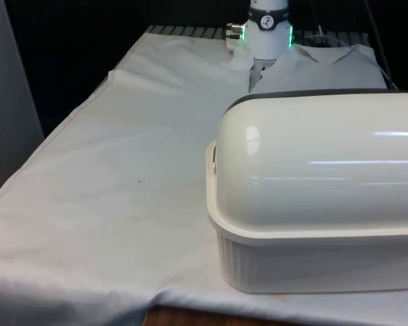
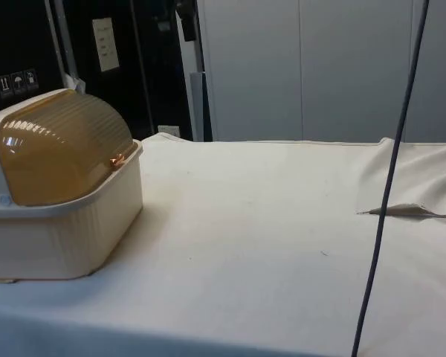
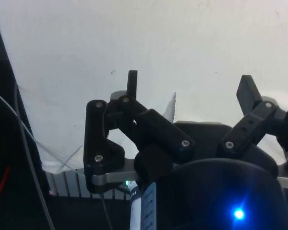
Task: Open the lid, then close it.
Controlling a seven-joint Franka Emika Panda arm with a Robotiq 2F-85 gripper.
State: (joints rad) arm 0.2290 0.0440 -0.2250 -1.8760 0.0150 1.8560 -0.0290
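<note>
A cream bread box [image 1: 319, 204] stands on the white cloth at the front view's right, its rounded back toward that camera. In the side view the box [image 2: 67, 238] sits at the left, and its ribbed amber roll lid [image 2: 59, 145] is down and shut against the front rim. In the wrist view my gripper [image 3: 189, 88] hangs over bare white cloth. Its two black fingers [image 3: 132, 84] are spread wide apart with nothing between them, so the gripper is open. It is away from the box and touches nothing.
The robot's base [image 1: 267, 30] stands at the table's far end. A dark cable [image 2: 386, 186] hangs down across the side view's right, near a fold in the cloth [image 2: 409, 212]. Bare cloth stretches beside the box.
</note>
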